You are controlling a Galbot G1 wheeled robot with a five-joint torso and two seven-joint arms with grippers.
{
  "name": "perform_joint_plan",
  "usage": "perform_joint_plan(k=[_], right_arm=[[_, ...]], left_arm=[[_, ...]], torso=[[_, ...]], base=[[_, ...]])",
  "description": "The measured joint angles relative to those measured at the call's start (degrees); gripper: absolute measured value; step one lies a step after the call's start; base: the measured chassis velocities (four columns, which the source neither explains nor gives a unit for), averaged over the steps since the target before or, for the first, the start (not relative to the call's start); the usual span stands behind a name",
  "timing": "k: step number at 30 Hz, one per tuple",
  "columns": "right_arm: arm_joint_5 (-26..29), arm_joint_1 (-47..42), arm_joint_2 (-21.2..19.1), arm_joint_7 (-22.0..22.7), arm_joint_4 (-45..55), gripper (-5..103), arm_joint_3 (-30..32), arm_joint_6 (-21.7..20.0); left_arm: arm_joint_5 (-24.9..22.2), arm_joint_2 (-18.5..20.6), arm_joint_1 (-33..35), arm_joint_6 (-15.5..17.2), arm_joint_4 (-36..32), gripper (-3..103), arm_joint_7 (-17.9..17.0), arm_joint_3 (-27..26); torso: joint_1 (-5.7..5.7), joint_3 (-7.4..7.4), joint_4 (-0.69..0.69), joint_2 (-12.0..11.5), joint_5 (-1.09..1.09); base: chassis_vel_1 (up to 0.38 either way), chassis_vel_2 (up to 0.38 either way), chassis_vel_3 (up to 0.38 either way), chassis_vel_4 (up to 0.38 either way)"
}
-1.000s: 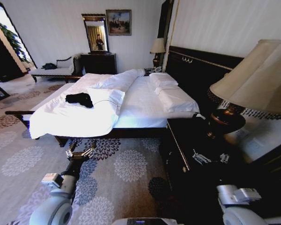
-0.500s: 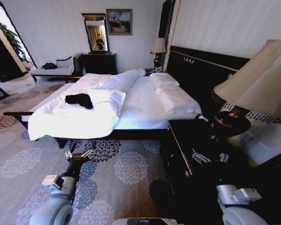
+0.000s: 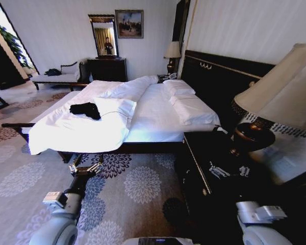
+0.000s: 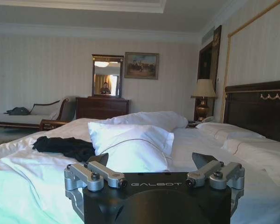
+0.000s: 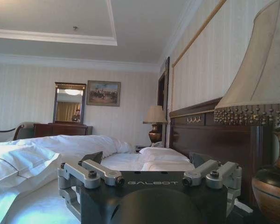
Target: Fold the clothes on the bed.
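The clothes (image 3: 85, 108) are a crumpled black heap on the white duvet near the foot of the bed (image 3: 153, 115). In the left wrist view the clothes (image 4: 65, 147) lie beside a white pillow, well beyond my left gripper (image 4: 151, 158). That left gripper (image 3: 86, 163) hangs open over the carpet, short of the bed's near side. My right gripper (image 3: 228, 169) is open above the dark nightstand. In its own wrist view the right gripper (image 5: 147, 161) faces along the bed (image 5: 126, 161) with nothing between its fingers.
A dark nightstand (image 3: 209, 153) with a large shaded lamp (image 3: 280, 87) stands close on the right. The tall dark headboard (image 3: 219, 76) lines the right wall. A chaise (image 3: 58, 76) and a dresser with mirror (image 3: 107, 66) stand at the back. Patterned carpet (image 3: 137, 184) lies before the bed.
The whole head picture has shifted slightly, so the camera has moved. Both arms hold the same pose and the clothes lie as before.
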Motion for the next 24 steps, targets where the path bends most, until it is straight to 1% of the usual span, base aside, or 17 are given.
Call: perform_joint_plan(k=[11,24], right_arm=[[0.16,-0.12,0.53,0.19,0.77,100,0.11,0.41],[1.45,0.27,0.44,0.37,1.48,100,0.65,0.47]], left_arm=[[0.96,-0.25,0.76,-0.54,-0.16,100,0.09,-0.02],[1.28,-0.4,1.18,-0.66,-0.19,100,0.09,0.0]], torso=[[0.02,0.01,0.01,-0.01,0.0],[0.01,0.0,0.0,0.0,0.0]], base=[[-0.114,0.111,0.105,-0.106],[-0.082,0.072,0.082,-0.083]])
